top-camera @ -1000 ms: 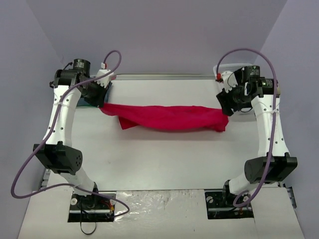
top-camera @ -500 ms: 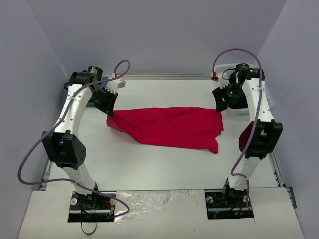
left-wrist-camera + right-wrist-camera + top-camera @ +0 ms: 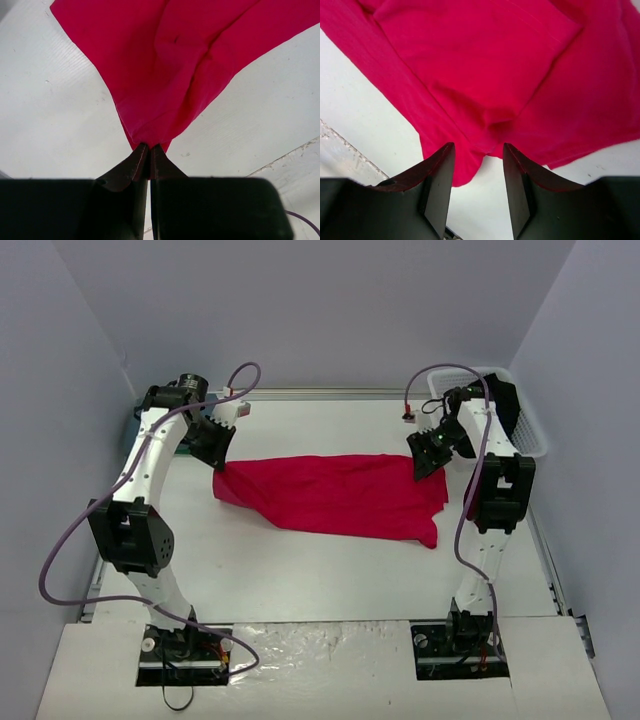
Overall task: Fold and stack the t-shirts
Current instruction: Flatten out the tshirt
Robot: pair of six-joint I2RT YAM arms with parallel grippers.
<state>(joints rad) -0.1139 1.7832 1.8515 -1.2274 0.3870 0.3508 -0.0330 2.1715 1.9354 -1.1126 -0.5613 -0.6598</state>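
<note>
A bright red t-shirt point(image 3: 340, 495) lies spread across the middle of the white table point(image 3: 320, 570). My left gripper point(image 3: 217, 460) is at the shirt's left end and is shut on a bunched corner of the red t-shirt point(image 3: 175, 60). In the left wrist view the left gripper point(image 3: 149, 147) has cloth pinched between its tips. My right gripper point(image 3: 428, 462) hovers over the shirt's right end. In the right wrist view the right gripper point(image 3: 479, 150) is open, with the red t-shirt point(image 3: 485, 65) lying flat below its fingers and nothing held.
A white slatted basket point(image 3: 525, 430) stands at the back right. Dark cloth point(image 3: 506, 400) is draped in the basket. The table's back rail point(image 3: 320, 394) runs behind the shirt. Purple walls close in both sides.
A second ago the shirt hung stretched between both grippers. It now lies spread on the table. The right gripper has let go and shifted left. The left gripper still holds its corner.
</note>
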